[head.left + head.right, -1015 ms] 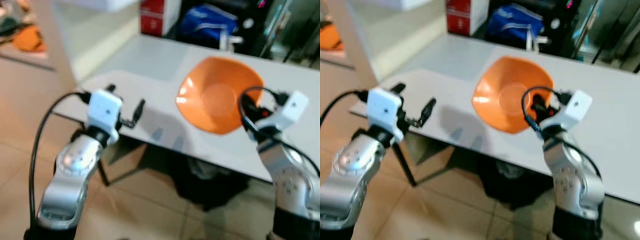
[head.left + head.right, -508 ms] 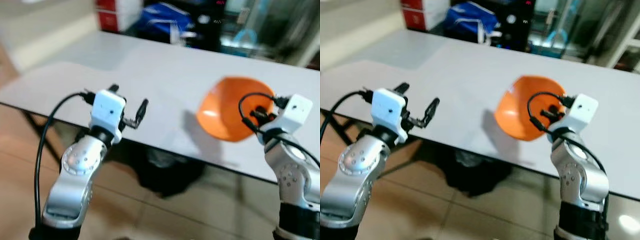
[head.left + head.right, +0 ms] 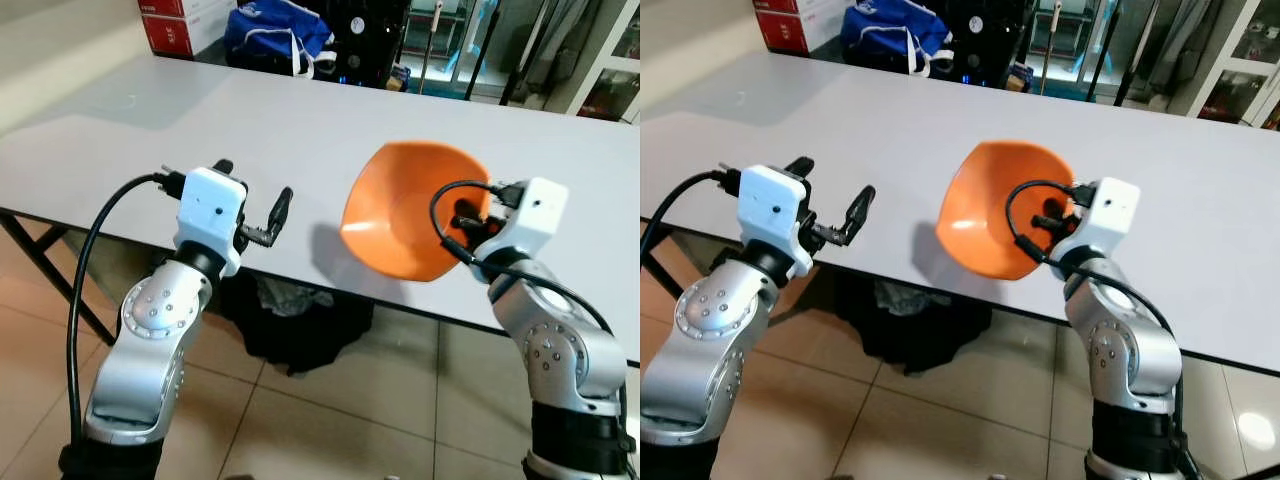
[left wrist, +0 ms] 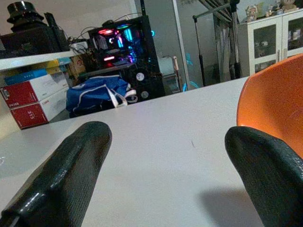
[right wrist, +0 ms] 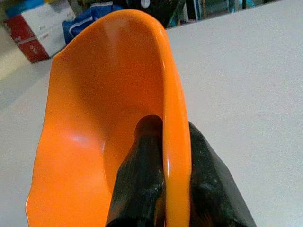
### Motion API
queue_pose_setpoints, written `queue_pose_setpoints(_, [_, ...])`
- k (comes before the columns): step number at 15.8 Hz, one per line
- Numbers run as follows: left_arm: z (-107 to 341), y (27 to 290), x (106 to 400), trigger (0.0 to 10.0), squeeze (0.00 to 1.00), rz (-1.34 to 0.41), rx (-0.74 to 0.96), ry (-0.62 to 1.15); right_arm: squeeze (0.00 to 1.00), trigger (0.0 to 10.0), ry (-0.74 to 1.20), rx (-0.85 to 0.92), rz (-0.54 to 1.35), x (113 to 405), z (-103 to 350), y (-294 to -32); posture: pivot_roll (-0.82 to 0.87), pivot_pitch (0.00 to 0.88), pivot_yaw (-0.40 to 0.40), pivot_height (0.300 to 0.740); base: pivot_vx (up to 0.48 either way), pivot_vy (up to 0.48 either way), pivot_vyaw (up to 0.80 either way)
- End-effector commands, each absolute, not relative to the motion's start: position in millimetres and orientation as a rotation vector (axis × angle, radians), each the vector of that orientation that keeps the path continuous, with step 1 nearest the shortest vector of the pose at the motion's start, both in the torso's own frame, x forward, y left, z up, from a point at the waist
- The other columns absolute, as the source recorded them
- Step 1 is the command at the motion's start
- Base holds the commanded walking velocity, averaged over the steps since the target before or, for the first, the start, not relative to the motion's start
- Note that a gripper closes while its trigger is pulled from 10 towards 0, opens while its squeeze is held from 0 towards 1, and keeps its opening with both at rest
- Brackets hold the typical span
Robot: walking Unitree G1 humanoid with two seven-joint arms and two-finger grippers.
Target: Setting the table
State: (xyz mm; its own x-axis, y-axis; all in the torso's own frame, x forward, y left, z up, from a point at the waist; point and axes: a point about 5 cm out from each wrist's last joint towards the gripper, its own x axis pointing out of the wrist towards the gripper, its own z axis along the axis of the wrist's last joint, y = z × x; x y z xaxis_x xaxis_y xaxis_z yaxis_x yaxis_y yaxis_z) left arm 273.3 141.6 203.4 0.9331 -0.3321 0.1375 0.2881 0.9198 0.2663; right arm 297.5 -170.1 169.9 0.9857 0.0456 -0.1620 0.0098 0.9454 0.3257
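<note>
Orange bowl (image 3: 400, 220): held in the air above the near edge of the white table (image 3: 200, 120), tipped steeply on its side with the hollow facing the robot's left; its shadow falls on the tabletop just below, so it has not been set down.
Grip on the bowl: the right gripper (image 5: 163, 189) pinches the rim, one black finger inside the hollow and one outside, clamped tight on the thin wall. Holding it by the rim seems to be why it hangs tilted rather than level.
Likely reason for the height: carried clear of the surface so it can be brought over a place setting and lowered, judging from the task.
Left gripper (image 3: 262, 212): hovers over the near table edge, well apart from the bowl, fingers spread wide and holding nothing; it looks kept free, perhaps to steady the bowl.
Table: bare and white where the bowl would go.
Beyond the table: a blue bag (image 3: 275, 35), red boxes (image 3: 175, 20) and a lit computer tower (image 4: 120, 45).
</note>
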Motion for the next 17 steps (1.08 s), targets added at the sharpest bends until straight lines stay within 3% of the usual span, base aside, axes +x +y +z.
queue_pose_setpoints(1, [205.9,144.6,272.7,10.0,0.0,-0.316,0.246,-0.186,0.0,10.0,0.197,0.35,0.021,300.3,173.9,-166.4,0.0,0.025,-0.02,0.74,0.382,0.0,0.0])
queue_pose_setpoints(17, [203.3,139.7,268.3,10.0,0.0,-0.365,0.243,-0.168,0.0,10.0,0.184,0.443,0.043,303.2,176.5,-160.5,0.0,0.03,-0.021,0.74,0.36,0.0,0.0])
